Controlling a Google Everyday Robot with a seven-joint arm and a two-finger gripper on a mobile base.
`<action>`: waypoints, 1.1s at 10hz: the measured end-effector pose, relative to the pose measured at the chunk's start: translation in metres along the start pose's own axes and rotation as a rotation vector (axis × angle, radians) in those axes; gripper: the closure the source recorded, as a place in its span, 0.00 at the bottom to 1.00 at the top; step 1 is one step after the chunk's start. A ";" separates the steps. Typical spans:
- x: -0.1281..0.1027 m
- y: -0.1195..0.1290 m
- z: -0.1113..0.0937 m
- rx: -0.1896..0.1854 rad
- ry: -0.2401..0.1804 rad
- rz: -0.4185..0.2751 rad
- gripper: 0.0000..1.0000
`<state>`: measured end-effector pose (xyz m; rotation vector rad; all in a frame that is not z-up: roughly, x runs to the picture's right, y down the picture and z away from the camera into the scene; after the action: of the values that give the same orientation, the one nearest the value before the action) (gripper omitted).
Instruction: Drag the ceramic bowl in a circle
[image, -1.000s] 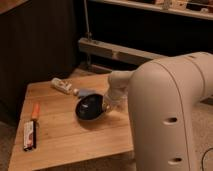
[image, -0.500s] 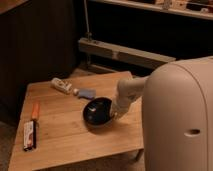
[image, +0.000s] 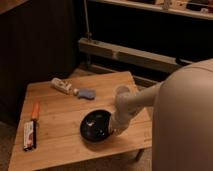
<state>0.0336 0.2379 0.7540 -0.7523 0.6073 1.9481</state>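
The ceramic bowl (image: 99, 128) has slid since half a second ago. It now sits closer to the near edge of the table (image: 59, 154) and slightly further to the picture's left. Over the full second it has travelled away from the grey-blue lump (image: 86, 93), which it lay close to before. The hand (image: 114, 131) has come along with it, and the arm (image: 141, 100) now reaches lower across the boards. The robot's pale body (image: 186, 120) takes up less of the right side than it did.

The bowl lies directly against the hand, on its picture-left side. The hand comes down from above onto the rim nearest the robot and appears to touch it there. Whether the hand is open or closed, I cannot tell, but it appears to grip the rim.

The bowl is round, shallow and glossy black, and stands upright on the table. Pale highlights gleam on its inner wall and floor. It is the widest of the small things here.

The lump sits beyond the hand and to its picture-left, apart from the bowl. A white tube (image: 62, 85) lies just past the lump, tilted across the boards. Well to the picture-left of the hand lies an orange stick (image: 35, 111). Nearer the front edge on that side is a flat dark-and-white packet (image: 30, 135). None of these has shifted.
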 end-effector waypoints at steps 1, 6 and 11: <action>0.007 -0.004 0.002 0.006 0.009 -0.001 1.00; 0.026 0.060 0.017 0.018 0.052 -0.162 1.00; 0.014 0.172 0.035 0.039 0.080 -0.347 1.00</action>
<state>-0.1340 0.1931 0.7868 -0.8530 0.5220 1.5898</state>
